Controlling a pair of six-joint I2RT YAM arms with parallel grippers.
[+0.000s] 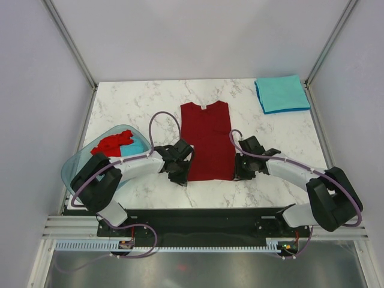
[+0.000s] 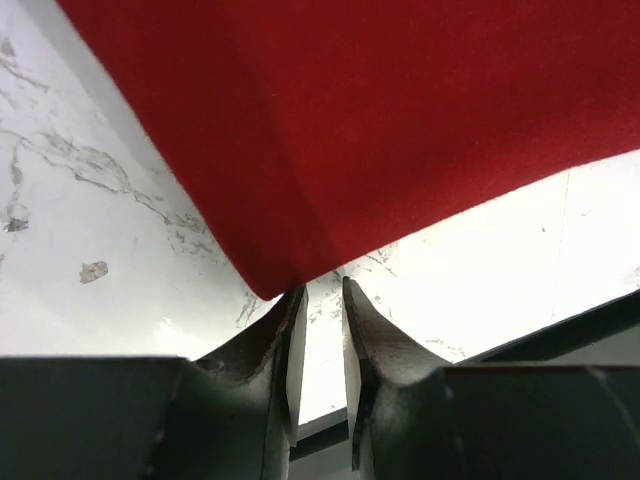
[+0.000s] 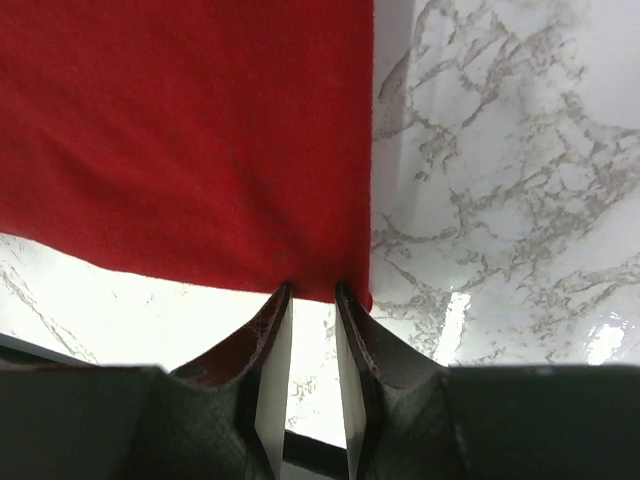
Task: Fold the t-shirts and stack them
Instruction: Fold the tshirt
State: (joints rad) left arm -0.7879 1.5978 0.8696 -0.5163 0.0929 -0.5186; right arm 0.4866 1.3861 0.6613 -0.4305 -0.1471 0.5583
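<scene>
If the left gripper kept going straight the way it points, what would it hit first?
Most likely the near corner of the dark red t-shirt, which lies right at the left gripper's fingertips on the marble table.

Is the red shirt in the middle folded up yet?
Only partly: the red shirt lies flat as a long strip, no sleeves sticking out, not yet folded short.

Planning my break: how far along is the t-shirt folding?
Done: one folded teal t-shirt at the far right corner. In hand: the dark red t-shirt lies flat, sleeves folded in, left gripper and right gripper at its near hem corners. Left: finishing it, plus the crumpled red shirt and teal shirt in the basin.
</scene>
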